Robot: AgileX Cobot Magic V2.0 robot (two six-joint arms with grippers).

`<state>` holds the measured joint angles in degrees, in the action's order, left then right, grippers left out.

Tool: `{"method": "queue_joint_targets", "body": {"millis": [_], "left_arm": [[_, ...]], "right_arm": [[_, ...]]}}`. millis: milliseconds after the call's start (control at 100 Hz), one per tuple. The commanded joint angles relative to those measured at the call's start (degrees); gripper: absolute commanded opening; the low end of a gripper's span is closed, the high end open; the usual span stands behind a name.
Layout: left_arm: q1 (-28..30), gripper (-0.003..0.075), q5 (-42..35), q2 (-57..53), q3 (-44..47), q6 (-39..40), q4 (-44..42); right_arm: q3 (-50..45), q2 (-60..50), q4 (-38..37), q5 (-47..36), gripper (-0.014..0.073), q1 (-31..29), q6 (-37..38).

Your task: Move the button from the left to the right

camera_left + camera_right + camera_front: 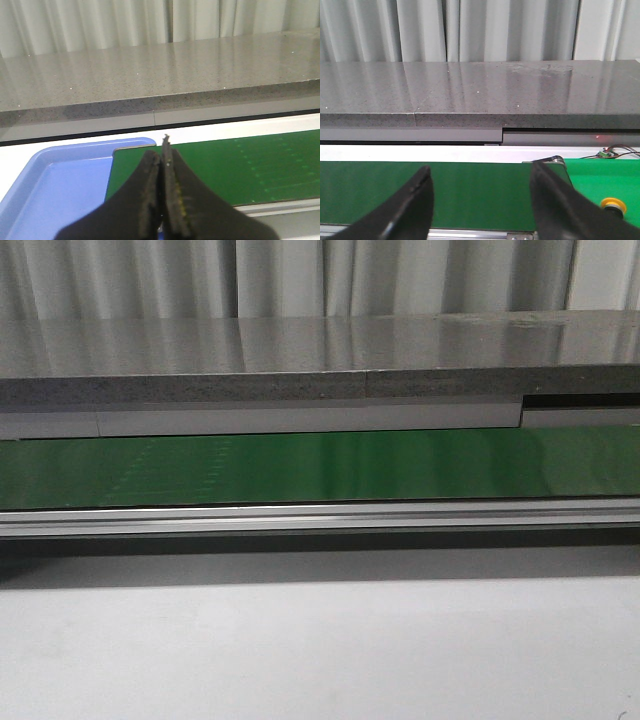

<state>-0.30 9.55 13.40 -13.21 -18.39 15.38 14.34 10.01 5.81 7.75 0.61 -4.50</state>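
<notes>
The button (612,204) sits on the bright green tray (470,192) just beside the right gripper (480,200), whose jaws are spread wide (probably ready to grab it), while the left gripper (162,165) hangs clenched empty near a blue tray (55,180).

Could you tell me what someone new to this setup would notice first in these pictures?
The long green belt running across the front view, below a grey speckled counter. In the left wrist view, the shut left gripper hangs over a blue tray at the belt's end. In the right wrist view, the button shows beside the open right gripper.
</notes>
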Motion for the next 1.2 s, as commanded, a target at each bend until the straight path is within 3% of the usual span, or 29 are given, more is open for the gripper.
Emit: {"method": "queue_joint_targets", "body": {"millis": [0, 200, 980, 1190], "left_arm": [[-0.5, -0.0021, -4.6, 0.4, -1.6, 0.1, 0.7], [-0.5, -0.0021, -4.6, 0.4, -1.6, 0.1, 0.7], [-0.5, -0.0020, -4.6, 0.4, -1.6, 0.1, 0.7], [-0.5, -0.0020, -4.6, 0.4, -1.6, 0.1, 0.7]], "right_arm": [[1.5, 0.4, 0.2, -4.2, 0.0294, -0.1, -0.6], [1.5, 0.4, 0.2, -4.2, -0.0074, -0.1, -0.6], [1.5, 0.4, 0.2, -4.1, -0.0067, -0.1, -0.6], [-2.7, -0.5, -0.5, -7.1, -0.0067, 0.0, 0.8]]}}
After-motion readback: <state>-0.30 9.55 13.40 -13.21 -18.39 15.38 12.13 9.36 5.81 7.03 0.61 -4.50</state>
